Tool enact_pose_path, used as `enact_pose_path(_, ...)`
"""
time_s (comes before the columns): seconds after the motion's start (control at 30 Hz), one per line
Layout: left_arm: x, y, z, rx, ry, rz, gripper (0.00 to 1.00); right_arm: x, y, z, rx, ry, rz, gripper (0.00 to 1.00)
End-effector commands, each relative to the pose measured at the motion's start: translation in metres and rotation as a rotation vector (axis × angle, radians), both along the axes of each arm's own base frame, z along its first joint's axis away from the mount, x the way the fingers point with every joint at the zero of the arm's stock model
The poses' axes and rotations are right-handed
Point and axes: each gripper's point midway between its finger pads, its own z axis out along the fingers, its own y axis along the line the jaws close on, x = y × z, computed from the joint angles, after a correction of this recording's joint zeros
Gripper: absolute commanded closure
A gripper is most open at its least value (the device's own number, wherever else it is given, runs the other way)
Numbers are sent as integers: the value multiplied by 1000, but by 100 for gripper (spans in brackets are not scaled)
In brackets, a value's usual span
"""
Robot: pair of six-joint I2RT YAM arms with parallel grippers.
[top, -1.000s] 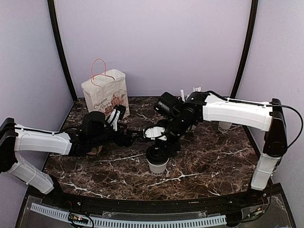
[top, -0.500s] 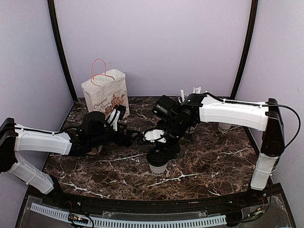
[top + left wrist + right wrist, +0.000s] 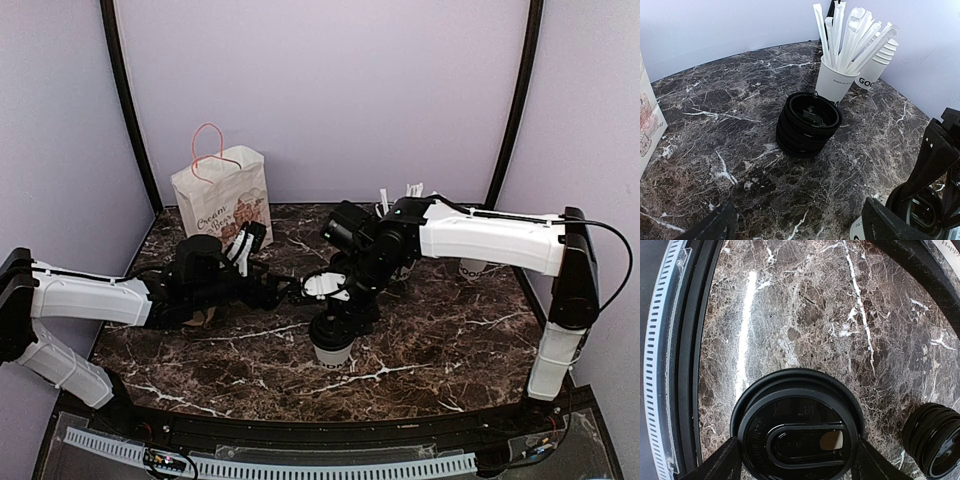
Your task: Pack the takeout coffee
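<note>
The takeout coffee (image 3: 333, 346), a white cup under a black dome lid (image 3: 797, 425), stands at the table's middle front. My right gripper (image 3: 341, 308) comes down on it from above. In the right wrist view its two fingers (image 3: 720, 464) sit against opposite sides of the lid rim with no gap showing. My left gripper (image 3: 292, 288) hovers just left of the cup, open and holding nothing. In the left wrist view its fingers (image 3: 715, 227) stand wide apart over bare marble, with a sliver of the white cup (image 3: 858, 231) at the lower right.
A paper bag (image 3: 222, 198) with pink handles stands at the back left. A stack of black lids (image 3: 808, 124) sits behind the cup. Beyond it are a cup of white sticks (image 3: 836, 80) and a stack of lidless cups (image 3: 875, 70). The table's front rail (image 3: 660, 365) is close.
The right arm has come down slightly, and the cup under it has not moved. The left arm has stayed put.
</note>
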Motion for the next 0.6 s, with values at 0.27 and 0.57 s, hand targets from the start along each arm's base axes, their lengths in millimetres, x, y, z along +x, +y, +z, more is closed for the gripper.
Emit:
enact_pose_path(0.27,-12,-6,11,-39,58,-61,10,-7,-13,88,143,-52,2,13)
enact_pose_path(0.57,-33,-16,10,-100,205,-138,14,11,-44,59,203,38,-193,17)
